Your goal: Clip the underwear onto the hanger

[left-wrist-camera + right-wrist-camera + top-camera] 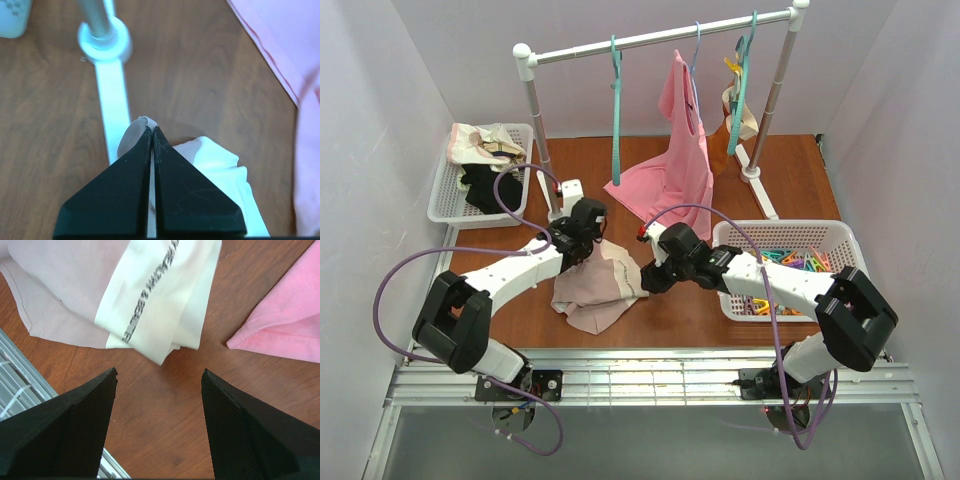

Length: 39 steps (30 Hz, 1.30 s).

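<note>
The pale pink-beige underwear lies crumpled on the wooden table between the two arms, and its cream strip panel carries printed lettering. My left gripper is shut on a pinched fold at the far edge of the underwear, fabric showing at the tips of the left gripper. My right gripper stands open just right of the cloth, with bare wood between its fingers and the underwear ahead of it. The teal hanger hangs empty on the rail at the back.
The white clothes rack also holds a bright pink top and another teal hanger. Its foot runs right by the left gripper. A white basket of coloured clips stands at right, and a basket of clothes at back left.
</note>
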Each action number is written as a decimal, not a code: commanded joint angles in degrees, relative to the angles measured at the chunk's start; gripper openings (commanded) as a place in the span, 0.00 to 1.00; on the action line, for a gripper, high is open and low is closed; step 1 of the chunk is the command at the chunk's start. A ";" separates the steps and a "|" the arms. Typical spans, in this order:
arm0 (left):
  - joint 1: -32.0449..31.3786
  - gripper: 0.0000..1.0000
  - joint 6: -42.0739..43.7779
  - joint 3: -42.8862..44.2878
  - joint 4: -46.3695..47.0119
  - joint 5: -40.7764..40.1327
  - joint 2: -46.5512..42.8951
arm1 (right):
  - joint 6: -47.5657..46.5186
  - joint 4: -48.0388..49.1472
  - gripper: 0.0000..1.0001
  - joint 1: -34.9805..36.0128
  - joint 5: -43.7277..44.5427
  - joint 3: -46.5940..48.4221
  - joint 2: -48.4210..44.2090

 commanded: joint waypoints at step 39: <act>9.89 0.00 7.14 12.16 9.90 6.50 14.32 | -5.85 8.47 0.01 3.87 -3.09 12.94 19.96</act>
